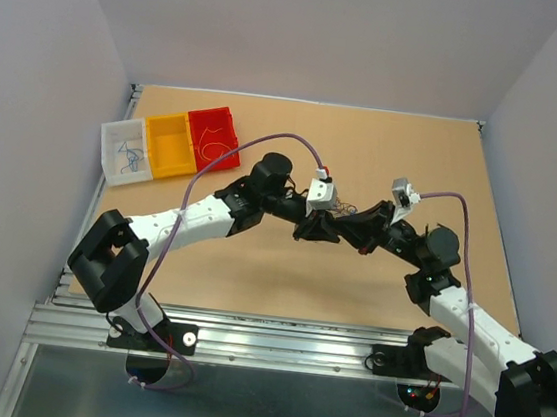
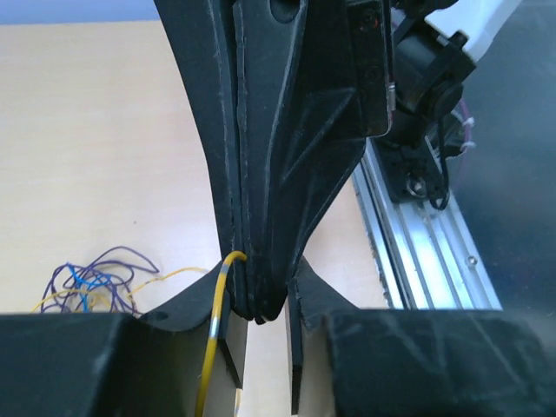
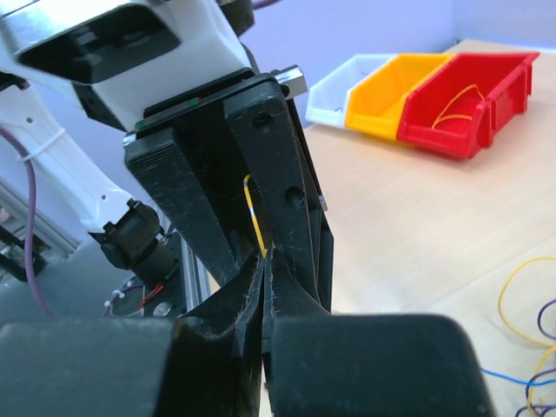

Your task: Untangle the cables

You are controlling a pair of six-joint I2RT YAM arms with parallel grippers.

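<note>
Right pincer [image 3: 266, 276] pinches a yellow cable [image 2: 211, 334]; left pincer [image 2: 263, 347] stands slightly parted; tangled cables [image 2: 91, 282] lie on the bench [image 2: 87, 130].

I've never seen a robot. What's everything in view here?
plywood table: one, tan.
plastic bins: three, far left: white bin, yellow bin, red bin.
thin blue wires: few, white bin.
thin yellow loop: one, red bin.
loose wire tangle: one, purple-blue-yellow, mid-table.
thin yellow wire: one, pinched by the right gripper.
aluminium rail: one, silver, near edge.
lilac cords: two, one each side.
arms: two, white-black, left arm, right arm.
grippers: two, black, left gripper, right gripper, tip to tip.
</note>
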